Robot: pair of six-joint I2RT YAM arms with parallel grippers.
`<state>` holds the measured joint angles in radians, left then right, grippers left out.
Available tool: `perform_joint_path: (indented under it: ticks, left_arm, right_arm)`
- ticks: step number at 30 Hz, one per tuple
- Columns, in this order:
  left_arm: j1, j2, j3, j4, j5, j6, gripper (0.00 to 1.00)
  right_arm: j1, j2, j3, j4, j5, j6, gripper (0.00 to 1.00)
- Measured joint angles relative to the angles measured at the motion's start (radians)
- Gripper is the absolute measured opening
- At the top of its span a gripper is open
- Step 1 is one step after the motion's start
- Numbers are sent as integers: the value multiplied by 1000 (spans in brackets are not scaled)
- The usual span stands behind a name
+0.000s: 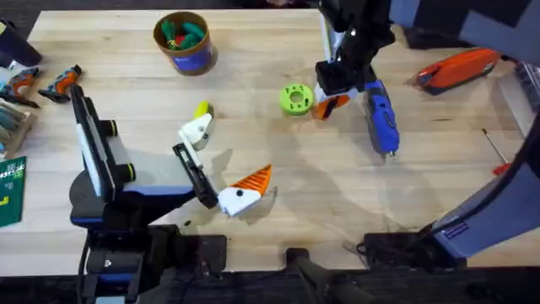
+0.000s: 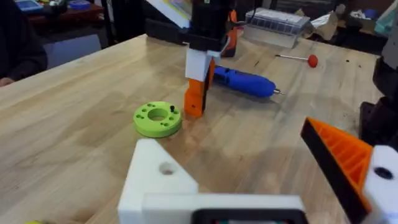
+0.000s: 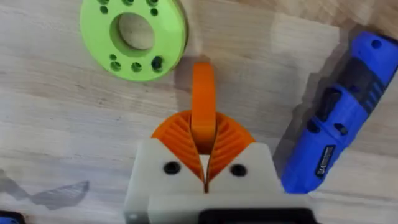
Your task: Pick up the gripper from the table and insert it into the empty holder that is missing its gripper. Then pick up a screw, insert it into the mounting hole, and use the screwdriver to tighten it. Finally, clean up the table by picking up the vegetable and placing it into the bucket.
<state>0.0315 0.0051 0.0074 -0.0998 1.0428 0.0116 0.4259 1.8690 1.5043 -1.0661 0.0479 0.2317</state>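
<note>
Overhead, the right hand (image 1: 331,100) hung over the far middle of the table (image 1: 253,101), its ribbed orange pads (image 3: 231,138) pressed together on the gripper (image 3: 203,102), a small orange wedge standing upright with its tip toward the wood. Just beside it lay a round green disc with holes (image 1: 295,99), and on its other side the blue screwdriver (image 1: 381,118) lay flat, its pale tip pointing toward the near edge.

The left hand (image 1: 228,187) rested nearer the front with its two fingers spread apart and nothing between them; one carried an orange pad (image 2: 339,158), the other was the bare white holder (image 2: 155,177) with an open mounting hole. The yellow-green vegetable (image 1: 202,111) sat behind that hand, partly covered by white plastic. At the back stood the blue bucket (image 1: 187,52) with green and red toys inside. The wedge's black face could not be made out from any side.
</note>
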Motion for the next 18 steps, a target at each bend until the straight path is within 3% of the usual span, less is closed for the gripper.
perform_joint_path:
  ticks: [6, 13, 18]
  left_arm:
    - [0, 0, 0, 0, 0, 0, 986]
    - [0, 0, 0, 0, 0, 0, 985]
    - [0, 0, 0, 0, 0, 0, 987]
  right_arm:
    - [0, -70, 0, -34, 0, 0, 15]
    - [0, -332, 0, -71, -6, 16, 14]
    - [0, -463, -6, -52, -92, 32, 14]
